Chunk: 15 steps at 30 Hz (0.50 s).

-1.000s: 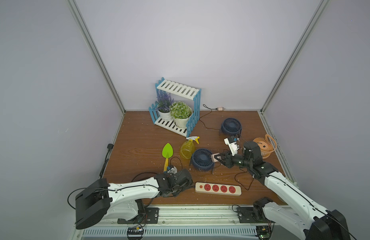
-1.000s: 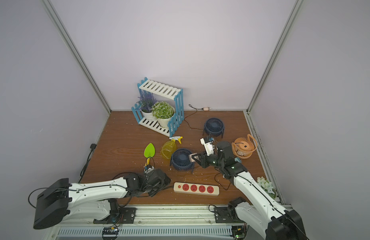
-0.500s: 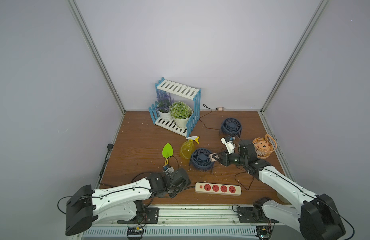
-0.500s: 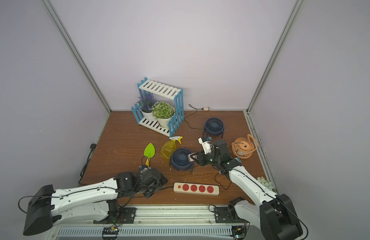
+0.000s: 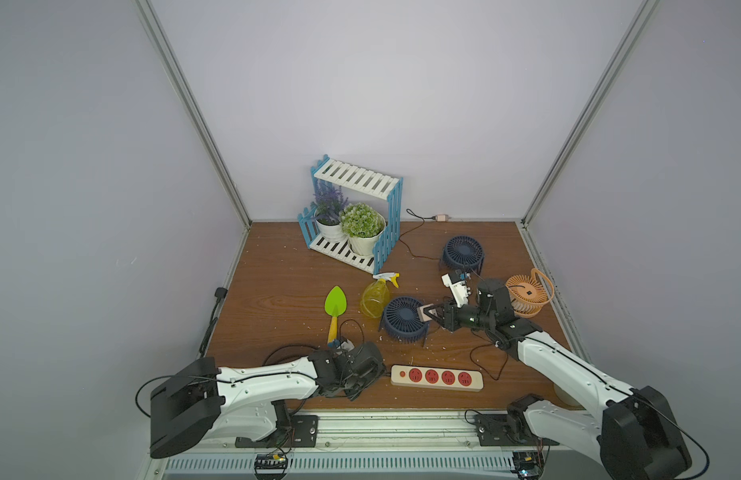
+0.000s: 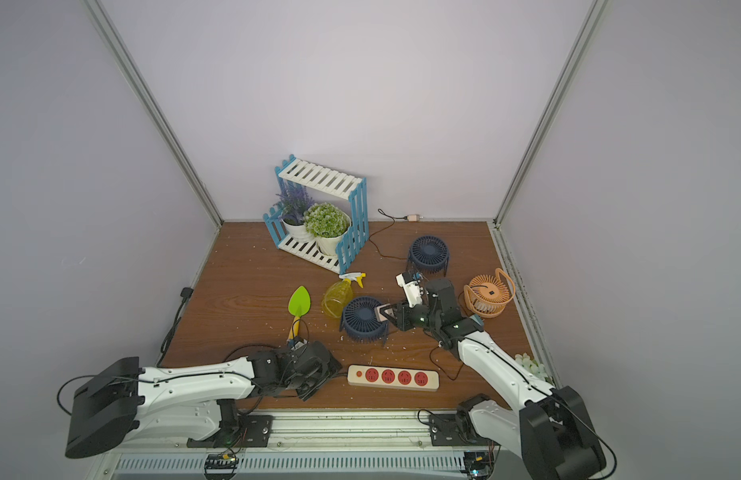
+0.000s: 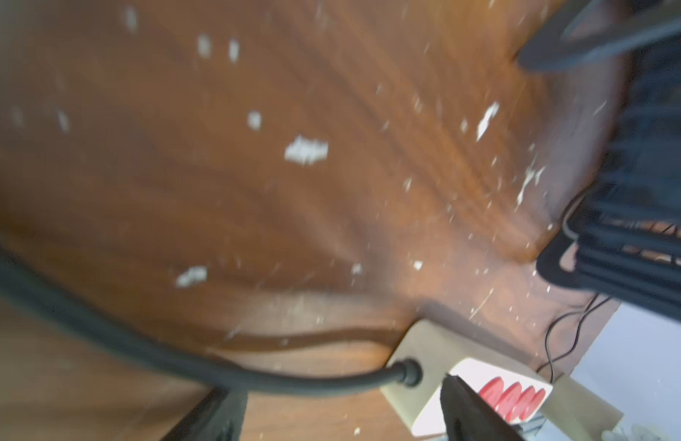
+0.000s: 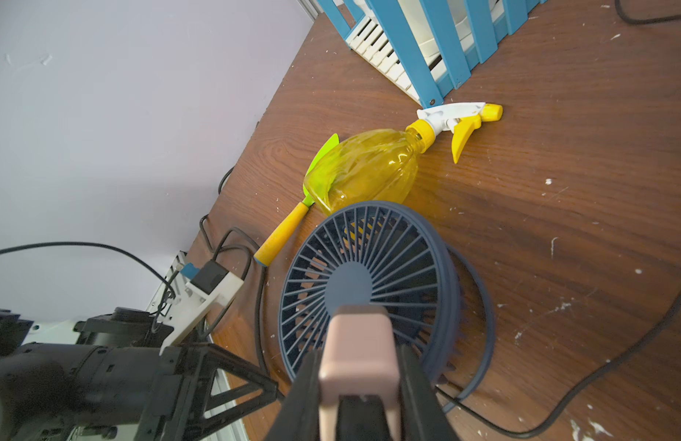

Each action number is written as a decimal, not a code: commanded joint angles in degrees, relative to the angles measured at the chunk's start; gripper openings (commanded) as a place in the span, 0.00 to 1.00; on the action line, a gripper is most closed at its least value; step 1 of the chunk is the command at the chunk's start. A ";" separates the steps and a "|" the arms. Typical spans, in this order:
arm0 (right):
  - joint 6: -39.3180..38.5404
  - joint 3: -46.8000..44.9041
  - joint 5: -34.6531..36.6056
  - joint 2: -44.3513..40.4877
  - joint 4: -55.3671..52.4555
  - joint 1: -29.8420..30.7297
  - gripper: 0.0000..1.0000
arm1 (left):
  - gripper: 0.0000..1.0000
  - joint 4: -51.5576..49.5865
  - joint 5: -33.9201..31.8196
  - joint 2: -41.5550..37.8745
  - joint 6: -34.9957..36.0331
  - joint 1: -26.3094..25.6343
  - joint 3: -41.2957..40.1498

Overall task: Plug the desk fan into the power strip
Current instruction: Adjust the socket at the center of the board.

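Note:
The cream power strip (image 5: 437, 377) with its red sockets lies near the table's front edge, also seen in the left wrist view (image 7: 419, 355). My left gripper (image 5: 376, 372) is open at the strip's left end. Its black cord (image 7: 255, 376) runs between the two spread fingers, which do not touch it. A navy desk fan (image 5: 404, 318) stands behind the strip. My right gripper (image 5: 433, 314) is shut on a pink plug (image 8: 356, 336), held just beside that fan (image 8: 369, 282). The plug's prongs are hidden.
A second navy fan (image 5: 463, 251) and an orange fan (image 5: 529, 293) stand at the right. A yellow spray bottle (image 5: 375, 297) and a green trowel (image 5: 335, 305) lie left of the near fan. A blue-white plant shelf (image 5: 356, 216) stands at the back. Thin black cables trail over the wood.
My left arm has stretched lower and its gripper has edged toward the strip's left end, jaws slightly narrower. The right gripper has shifted a little left with the plug.

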 commanded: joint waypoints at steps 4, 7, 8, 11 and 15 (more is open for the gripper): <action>-0.19 0.86 0.02 -1.23 1.45 0.43 0.00 | 0.65 1.33 -8.60 3.64 4.54 6.65 -0.78; -1.69 1.15 -0.54 -1.45 -0.88 0.60 0.00 | 0.56 3.86 -9.69 5.74 7.52 9.95 -0.17; -2.54 1.16 -0.40 -1.80 -1.85 0.76 0.00 | 0.52 4.76 -9.60 6.77 8.48 11.13 0.19; -3.72 0.73 0.46 -3.78 -4.50 1.65 0.00 | 0.44 8.05 -9.38 9.90 11.67 13.85 1.53; -3.10 -0.53 0.51 -7.79 -5.20 2.63 0.01 | 0.33 11.38 -8.01 15.24 15.24 16.42 4.46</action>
